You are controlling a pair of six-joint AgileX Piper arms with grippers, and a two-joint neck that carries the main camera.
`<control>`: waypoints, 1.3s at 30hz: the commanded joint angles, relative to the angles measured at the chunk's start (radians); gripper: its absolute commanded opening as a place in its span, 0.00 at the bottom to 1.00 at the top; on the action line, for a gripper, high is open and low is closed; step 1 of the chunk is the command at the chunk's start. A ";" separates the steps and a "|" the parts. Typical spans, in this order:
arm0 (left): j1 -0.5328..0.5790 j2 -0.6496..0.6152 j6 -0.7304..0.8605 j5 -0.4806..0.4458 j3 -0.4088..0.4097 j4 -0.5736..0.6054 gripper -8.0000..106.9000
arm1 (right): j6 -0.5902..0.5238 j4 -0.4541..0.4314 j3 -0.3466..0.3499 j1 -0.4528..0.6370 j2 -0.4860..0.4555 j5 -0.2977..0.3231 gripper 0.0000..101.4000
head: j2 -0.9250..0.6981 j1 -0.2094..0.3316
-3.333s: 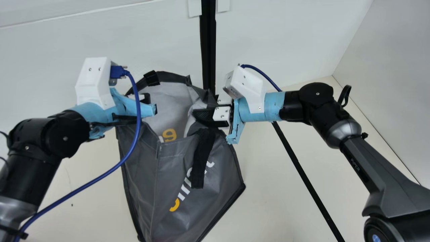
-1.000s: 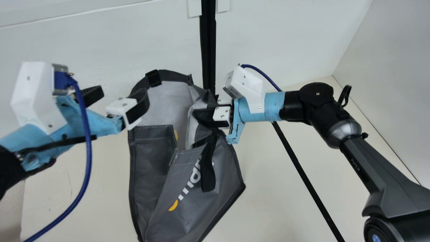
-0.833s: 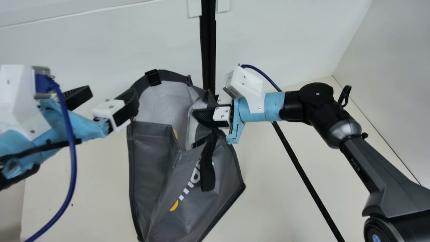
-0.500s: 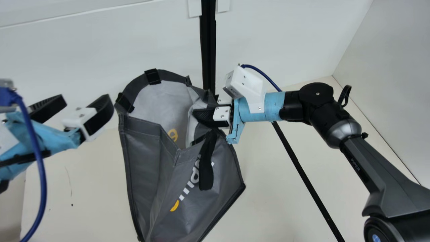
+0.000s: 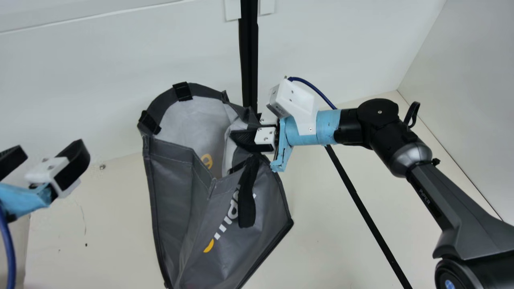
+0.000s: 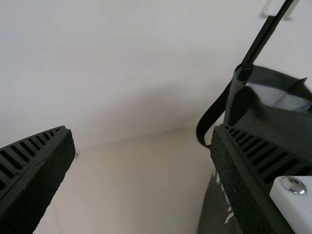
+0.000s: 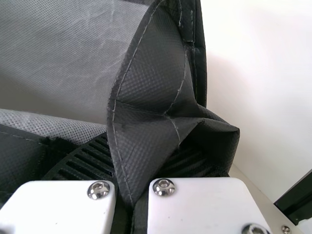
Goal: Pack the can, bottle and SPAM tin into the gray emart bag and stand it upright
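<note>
In the main view, the left gripper [image 5: 50, 149] is held left of the gray emart bag [image 5: 170, 188], raised and aimed toward the far side, its two fingers spread well apart with nothing gripped; its arm is cut off by the left edge. The right arm [image 5: 385, 136] is stretched from the near right toward the middle; the bag's right rim is clamped by the right gripper [image 5: 240, 135]. The bag is placed in the middle, its mouth spread open; white and yellow print [image 5: 231, 216] is carried slantwise on the front panel, partly covered by a black strap [image 5: 247, 202]; a yellow mark [image 5: 207, 160] is seen on the inner lining, and small lettering is borne by the right arm. The bag's base is cut off at the near edge; its depths are hidden by the front panel.

In the left wrist view, a wide gap is shown between the fingers of the left gripper [image 6: 142, 130]; the bag is partly covered by one finger, and white print is left in fragments.

In the right wrist view, dark folded fabric is pinched by the right gripper [image 7: 136, 168]; its fingertips are largely hidden by the folds.
</note>
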State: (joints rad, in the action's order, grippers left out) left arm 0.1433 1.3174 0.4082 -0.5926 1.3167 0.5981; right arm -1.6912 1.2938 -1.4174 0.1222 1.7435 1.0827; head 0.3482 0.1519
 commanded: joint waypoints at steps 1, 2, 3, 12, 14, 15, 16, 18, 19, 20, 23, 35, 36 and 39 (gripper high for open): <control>-0.013 -0.007 -0.041 -0.006 -0.014 -0.101 0.85 | 0.000 0.000 0.000 0.000 0.000 0.000 0.00 | 0.001 0.023; -0.019 -0.011 -0.061 -0.010 -0.020 -0.138 0.85 | 0.000 0.000 0.000 0.000 0.000 0.000 0.00 | 0.001 0.023; -0.023 -0.015 -0.081 -0.015 -0.025 -0.177 0.85 | 0.000 0.000 0.000 0.000 0.000 0.000 0.00 | 0.001 0.023; -0.029 -0.027 -0.288 -0.070 -0.049 -0.529 0.85 | 0.000 0.000 0.000 0.000 0.000 0.000 0.00 | 0.001 0.023; -0.023 -0.025 -0.335 -0.087 -0.051 -0.602 0.85 | 0.000 0.000 0.000 0.000 0.000 0.000 0.00 | 0.001 0.023; -0.019 -0.025 -0.360 -0.096 -0.052 -0.638 0.85 | 0.000 0.000 0.000 0.000 0.000 0.000 0.00 | 0.001 0.023; -0.015 -0.023 -0.386 -0.107 -0.053 -0.674 0.85 | 0.000 0.000 0.000 0.000 0.000 0.000 0.00 | 0.001 0.023; -0.006 -0.020 -0.437 -0.126 -0.056 -0.743 0.85 | 0.000 0.000 0.000 0.000 0.000 0.000 0.00 | 0.001 0.023; -0.001 -0.019 -0.462 -0.136 -0.058 -0.776 0.85 | 0.000 0.000 0.000 0.000 0.000 0.000 0.00 | 0.001 0.023; 0.003 -0.017 -0.484 -0.146 -0.061 -0.804 0.85 | 0.000 0.000 0.000 0.000 0.000 0.000 0.00 | 0.001 0.023; 0.021 -0.012 -0.550 -0.176 -0.068 -0.882 0.85 | 0.000 0.000 0.000 0.000 0.000 0.000 0.00 | 0.001 0.023; 0.028 -0.012 -0.571 -0.188 -0.070 -0.903 0.85 | 0.027 -0.013 0.009 -0.002 -0.032 0.002 0.00 | 0.001 0.023; 0.028 -0.012 -0.571 -0.188 -0.070 -0.903 0.85 | 0.028 -0.014 0.007 0.000 -0.034 0.000 0.00 | 0.001 0.023; 0.028 -0.012 -0.571 -0.188 -0.070 -0.903 0.85 | 0.041 -0.023 -0.010 0.011 -0.044 -0.006 0.00 | 0.001 0.023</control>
State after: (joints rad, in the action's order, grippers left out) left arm 0.1717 1.3055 -0.1625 -0.7803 1.2471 -0.3054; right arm -1.6553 1.2704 -1.4213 0.1271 1.6994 1.0864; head 0.3482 0.1519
